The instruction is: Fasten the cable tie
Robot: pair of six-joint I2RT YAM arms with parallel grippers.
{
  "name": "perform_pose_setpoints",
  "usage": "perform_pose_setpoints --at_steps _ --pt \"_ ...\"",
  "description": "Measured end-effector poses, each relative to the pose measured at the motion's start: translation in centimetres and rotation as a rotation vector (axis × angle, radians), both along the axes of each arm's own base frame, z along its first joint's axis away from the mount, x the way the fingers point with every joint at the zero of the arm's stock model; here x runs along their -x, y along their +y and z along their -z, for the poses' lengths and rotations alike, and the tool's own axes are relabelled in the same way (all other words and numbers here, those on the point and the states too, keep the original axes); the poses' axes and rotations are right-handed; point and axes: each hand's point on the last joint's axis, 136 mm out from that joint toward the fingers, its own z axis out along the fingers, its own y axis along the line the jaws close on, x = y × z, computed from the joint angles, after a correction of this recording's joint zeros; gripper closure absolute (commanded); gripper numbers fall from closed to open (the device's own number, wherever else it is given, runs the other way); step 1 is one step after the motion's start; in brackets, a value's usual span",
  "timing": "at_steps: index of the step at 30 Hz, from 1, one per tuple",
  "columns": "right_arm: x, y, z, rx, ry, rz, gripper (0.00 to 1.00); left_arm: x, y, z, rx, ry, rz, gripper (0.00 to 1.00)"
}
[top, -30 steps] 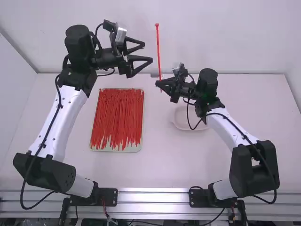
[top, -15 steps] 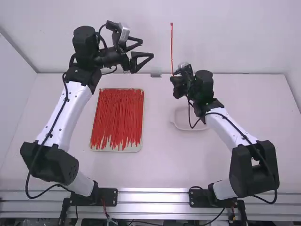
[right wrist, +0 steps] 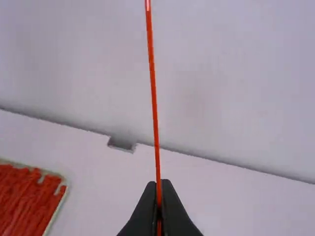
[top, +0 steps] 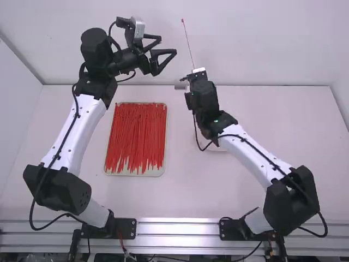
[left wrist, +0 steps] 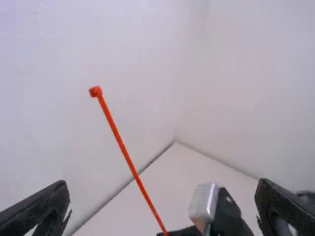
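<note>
Spare ties: a bundle of red ties (top: 136, 136) is lying in a tray (top: 134, 173) on the white worktop (top: 305, 125), left of centre in the high view.

Left gripper (top: 168, 45): it is hanging in the air at the upper left of centre, above the tray's far end. Its jaws are gaping wide and carrying nothing, and they are pointing toward the tie to their right.

Cable tie (top: 188, 45): it is standing almost upright in the air at upper centre, leaning slightly left, with its head at the free top end. It is sitting near the left gripper but clear of it.

Right gripper (right wrist: 158, 188): it is pinching the tie low on the strap with its jaws closed tight on it, just right of the tie's foot in the high view.

Step in hand: the left gripper is probably lining up to take the free end so the strap can be bent into a loop.

Risks: the strap is thin and springy, so the wide jaws may be closing beside it or knocking it aside. A bend forced too fast could be twisting the strap out of the right gripper's pinch, or leaving head and tail misaligned.
</note>
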Motion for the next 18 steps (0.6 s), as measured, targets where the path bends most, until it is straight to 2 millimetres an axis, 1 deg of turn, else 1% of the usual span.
perform_pose_setpoints --at_steps 1,7,9,13,15,17,18 --pt "0.6 0.0 -0.4 0.031 -0.022 0.052 1.00 -0.1 0.1 0.0 0.007 0.012 -0.006 0.01" --pt "2.7 -0.1 -1.8 0.108 -0.095 0.211 1.00 -0.8 0.5 0.4 0.044 0.090 -0.052 0.01" --pt "3.3 -0.2 -2.2 0.122 -0.115 0.252 1.00 -0.9 0.6 0.3 0.058 0.101 -0.059 0.01" --pt "4.8 -0.3 -3.1 0.160 -0.157 0.336 1.00 -0.9 0.5 -0.7 0.101 0.102 -0.058 0.01" --pt "5.4 -0.2 -3.4 0.172 -0.167 0.355 1.00 -0.8 0.2 -0.9 0.113 0.106 -0.053 0.06" --pt "5.9 -0.1 -3.6 0.180 -0.178 0.372 1.00 -0.5 -0.5 -1.2 0.122 0.100 -0.037 0.09" --pt "6.2 0.1 -3.8 0.181 -0.185 0.380 1.00 -0.3 -0.9 -1.4 0.128 0.099 -0.028 0.12"
